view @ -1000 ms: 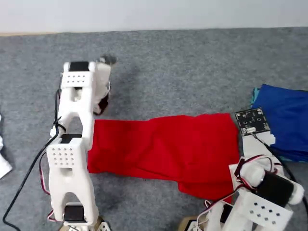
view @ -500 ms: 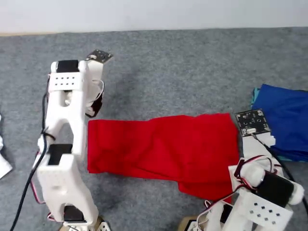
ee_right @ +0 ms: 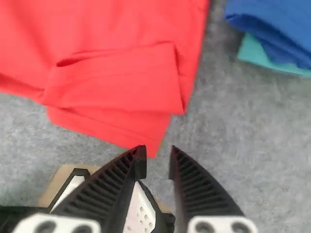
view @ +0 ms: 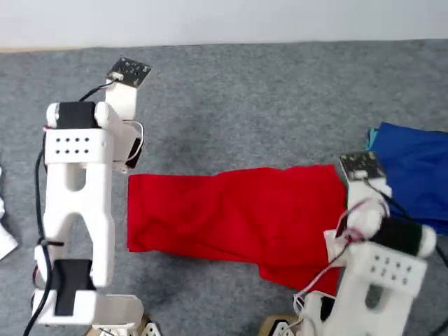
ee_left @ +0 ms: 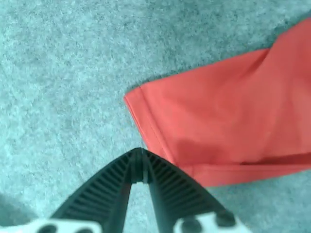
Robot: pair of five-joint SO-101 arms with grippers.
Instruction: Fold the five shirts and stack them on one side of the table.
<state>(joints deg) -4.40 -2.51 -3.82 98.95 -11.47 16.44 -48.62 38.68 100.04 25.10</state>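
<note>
- The right tool [ee_right: 158, 154] has its ribbed black fingers a little apart with nothing between them. It sits at the near right of the worktop [view: 245, 91], just off the red shirt's nearest corner.
- The left tool [ee_left: 141, 153] has its fingers pressed together and holds nothing. It is over bare grey surface just beside the shirt's left end.
- The red shirt [view: 231, 210] lies across the middle of the worktop between the two arms, folded into a long band.
- Its left end is straight and shows a stitched hem in the left wrist view.
- Soft creases run across its middle.
- At its near right side a narrower layer sticks out past the band. In the right wrist view a folded flap lies over that layer.
- A white cloth [view: 4, 238] shows partly at the left edge, well apart from the red shirt.
- A folded blue shirt [view: 413, 178] rests at the right edge on a teal piece [ee_right: 262, 58]. A strip of grey separates that pile from the red shirt.
- Beyond the shirts the grey worktop runs to a pale wall [view: 224, 21].
</note>
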